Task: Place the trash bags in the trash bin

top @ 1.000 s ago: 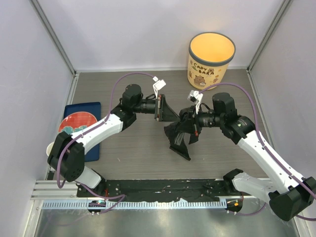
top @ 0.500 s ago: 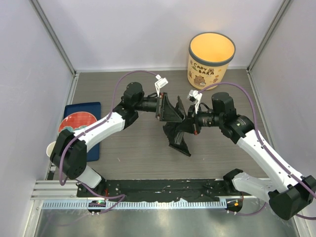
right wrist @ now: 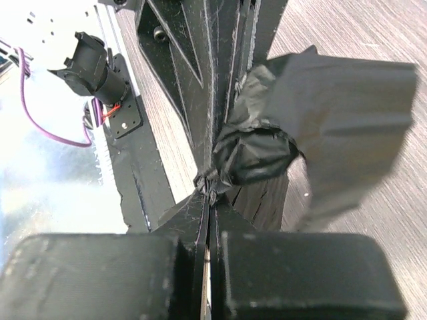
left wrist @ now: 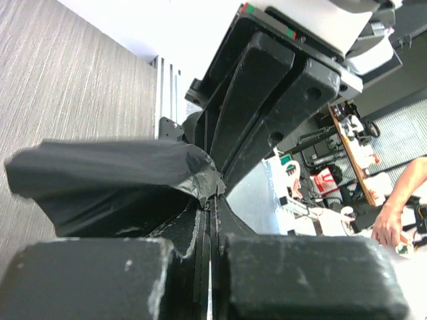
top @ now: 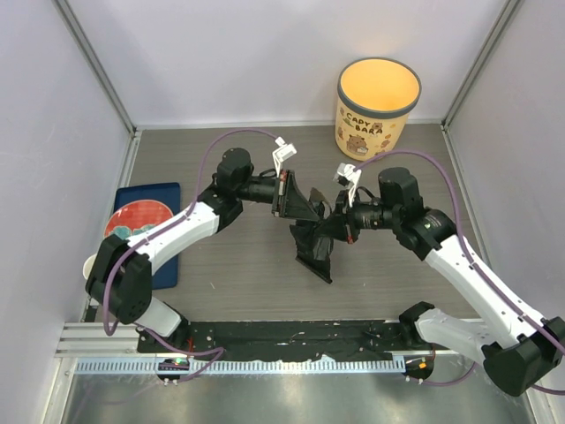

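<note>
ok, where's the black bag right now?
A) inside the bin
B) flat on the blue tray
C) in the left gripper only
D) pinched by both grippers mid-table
D: the left gripper and right gripper are both shut on the trash bag, well short of the trash bin.

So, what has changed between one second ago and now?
The left gripper shut its jaws on the trash bag. The bag shifted slightly left. The right gripper stays shut on the bag; the trash bin has not moved.
</note>
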`<state>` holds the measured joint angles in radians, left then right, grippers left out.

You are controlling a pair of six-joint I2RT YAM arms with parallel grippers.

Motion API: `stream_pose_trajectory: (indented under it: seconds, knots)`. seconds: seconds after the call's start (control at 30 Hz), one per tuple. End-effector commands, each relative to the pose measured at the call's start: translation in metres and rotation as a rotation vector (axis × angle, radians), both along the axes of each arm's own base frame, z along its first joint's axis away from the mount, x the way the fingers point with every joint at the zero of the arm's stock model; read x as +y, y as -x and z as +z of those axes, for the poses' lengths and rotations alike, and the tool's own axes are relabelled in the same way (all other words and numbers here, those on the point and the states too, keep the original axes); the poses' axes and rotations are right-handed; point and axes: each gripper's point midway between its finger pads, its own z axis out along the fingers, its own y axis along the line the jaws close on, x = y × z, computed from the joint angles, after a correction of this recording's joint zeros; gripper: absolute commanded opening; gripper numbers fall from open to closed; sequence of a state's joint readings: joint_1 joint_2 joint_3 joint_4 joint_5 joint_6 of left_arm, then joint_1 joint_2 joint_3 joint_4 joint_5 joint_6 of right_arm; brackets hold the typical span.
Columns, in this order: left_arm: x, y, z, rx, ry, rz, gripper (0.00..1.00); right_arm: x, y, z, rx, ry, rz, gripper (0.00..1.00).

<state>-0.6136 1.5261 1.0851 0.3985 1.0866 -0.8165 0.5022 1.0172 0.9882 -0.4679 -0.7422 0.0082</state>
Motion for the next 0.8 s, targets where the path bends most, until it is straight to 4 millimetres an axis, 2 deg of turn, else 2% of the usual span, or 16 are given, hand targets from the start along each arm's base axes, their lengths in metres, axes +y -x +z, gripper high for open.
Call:
stream_pose_trajectory:
  seconds: [0.0,0.17,0.23,0.27,0.33,0.4,0.5,0.57,0.6,0.67,0.73,0.77]
  knots:
    - [0.033,-0.012,0.002,-0.109,0.002,0.034,0.0,-0.015,0.033,0.03,-0.092,-0.017,0.065,0.01]
    - [0.034,-0.005,0.014,-0.141,0.05,0.005,0.0,-0.019,0.042,0.033,-0.091,-0.013,0.083,0.03]
    - [0.035,-0.003,0.015,-0.125,0.055,-0.01,0.0,-0.018,0.045,0.035,-0.083,-0.013,0.097,0.15]
    - [0.034,-0.003,0.015,-0.123,0.056,-0.013,0.0,-0.018,0.045,0.038,-0.095,-0.012,0.102,0.15]
    - [0.034,-0.003,0.02,-0.139,0.066,-0.013,0.0,-0.019,0.047,0.037,-0.098,-0.009,0.116,0.11]
    - [0.034,-0.004,0.023,-0.145,0.071,-0.007,0.0,-0.019,0.045,0.034,-0.11,-0.001,0.116,0.01]
    - [0.032,-0.003,0.027,-0.137,0.075,-0.009,0.0,-0.018,0.033,0.029,-0.096,0.009,0.062,0.01]
    - [0.031,-0.002,0.027,-0.138,0.078,-0.007,0.0,-0.015,0.031,0.029,-0.082,-0.001,0.062,0.01]
    - [0.031,-0.001,0.028,-0.139,0.079,-0.012,0.0,-0.014,0.031,0.029,-0.066,-0.009,0.058,0.05]
    - [0.031,0.004,0.028,-0.152,0.084,-0.035,0.0,-0.013,0.03,0.031,-0.073,-0.015,0.06,0.29]
    - [0.032,0.009,0.028,-0.164,0.084,-0.054,0.0,-0.014,0.027,0.033,-0.102,-0.017,0.049,0.43]
    - [0.032,0.012,0.026,-0.195,0.087,-0.071,0.0,-0.014,0.025,0.034,-0.113,-0.017,0.041,0.58]
